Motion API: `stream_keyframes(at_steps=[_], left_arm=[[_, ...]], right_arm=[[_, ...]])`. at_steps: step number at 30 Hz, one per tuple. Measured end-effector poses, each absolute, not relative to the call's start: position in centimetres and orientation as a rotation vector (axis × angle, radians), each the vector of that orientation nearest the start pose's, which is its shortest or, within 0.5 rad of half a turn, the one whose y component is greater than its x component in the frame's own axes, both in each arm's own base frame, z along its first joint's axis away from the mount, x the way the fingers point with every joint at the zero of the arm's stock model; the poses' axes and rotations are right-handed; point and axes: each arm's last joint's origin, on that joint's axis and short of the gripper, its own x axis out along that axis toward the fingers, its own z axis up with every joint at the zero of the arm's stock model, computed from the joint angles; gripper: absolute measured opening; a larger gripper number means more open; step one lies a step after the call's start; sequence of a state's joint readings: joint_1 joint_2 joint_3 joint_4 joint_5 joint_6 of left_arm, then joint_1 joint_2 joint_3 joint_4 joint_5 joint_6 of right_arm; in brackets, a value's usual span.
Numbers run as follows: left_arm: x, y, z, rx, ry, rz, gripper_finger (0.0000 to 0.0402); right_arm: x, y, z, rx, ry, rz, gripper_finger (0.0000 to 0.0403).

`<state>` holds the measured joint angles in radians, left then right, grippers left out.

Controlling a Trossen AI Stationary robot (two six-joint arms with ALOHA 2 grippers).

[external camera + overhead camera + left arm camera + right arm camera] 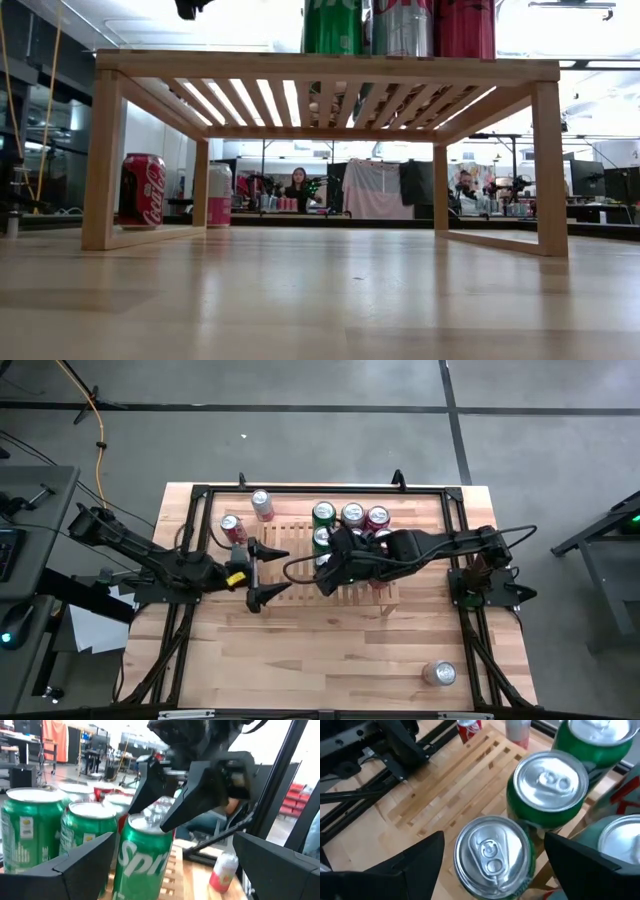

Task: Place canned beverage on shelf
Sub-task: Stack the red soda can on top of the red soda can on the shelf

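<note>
Releasing looks like the step in hand: the right hand [327, 582] stands over the shelf [290, 545], its fingers spread wide on either side of a green can [492, 857] that sits upright on the slats, not pinched. Next, I judge, it must lift straight up without knocking the neighbours. More cans [352, 514] stand in rows toward the shelf's far edge. The left hand [262, 572] waits open at the shelf's left end. One silver can [439, 674] stands near the tabletop's near right corner
</note>
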<state>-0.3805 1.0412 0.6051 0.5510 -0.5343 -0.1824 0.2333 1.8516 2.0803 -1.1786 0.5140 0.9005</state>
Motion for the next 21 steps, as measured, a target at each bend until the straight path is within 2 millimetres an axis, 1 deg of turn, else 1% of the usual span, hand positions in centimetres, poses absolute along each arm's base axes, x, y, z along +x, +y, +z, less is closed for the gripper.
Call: stream_keyframes(at_steps=[4, 6, 8, 11, 14, 16, 18, 21], left_arm=[[20.5, -6.6, 30.6, -0.268, -0.190, 0.138, 0.0394], [20.0, -6.4, 31.2, -0.292, -0.219, 0.135, 0.0395], [19.2, -6.1, 31.9, -0.360, -0.256, 0.112, 0.0395], [17.9, -5.8, 34.2, -0.465, -0.342, 0.013, 0.0395], [16.7, -5.5, 36.6, -0.481, -0.420, -0.054, 0.0393], [16.2, -5.3, 38.1, -0.452, -0.456, -0.061, 0.0393], [15.8, -5.2, 39.5, -0.406, -0.469, -0.059, 0.0393], [15.6, -5.1, 40.9, -0.309, -0.412, -0.031, 0.0393]], right_arm=[[35.9, 7.1, 41.0, 0.475, 0.659, -0.592, 0.0328], [35.5, 7.0, 42.2, 0.468, 0.630, -0.569, 0.0328], [35.0, 6.8, 43.8, 0.460, 0.579, -0.549, 0.0328], [34.1, 6.6, 46.4, 0.428, 0.497, -0.523, 0.0328], [33.2, 6.4, 48.3, 0.354, 0.455, -0.486, 0.0328], [32.7, 6.3, 48.8, 0.294, 0.439, -0.453, 0.0328], [32.1, 6.3, 49.0, 0.263, 0.450, -0.441, 0.0328], [31.3, 6.2, 48.9, 0.254, 0.495, -0.437, 0.0328]])
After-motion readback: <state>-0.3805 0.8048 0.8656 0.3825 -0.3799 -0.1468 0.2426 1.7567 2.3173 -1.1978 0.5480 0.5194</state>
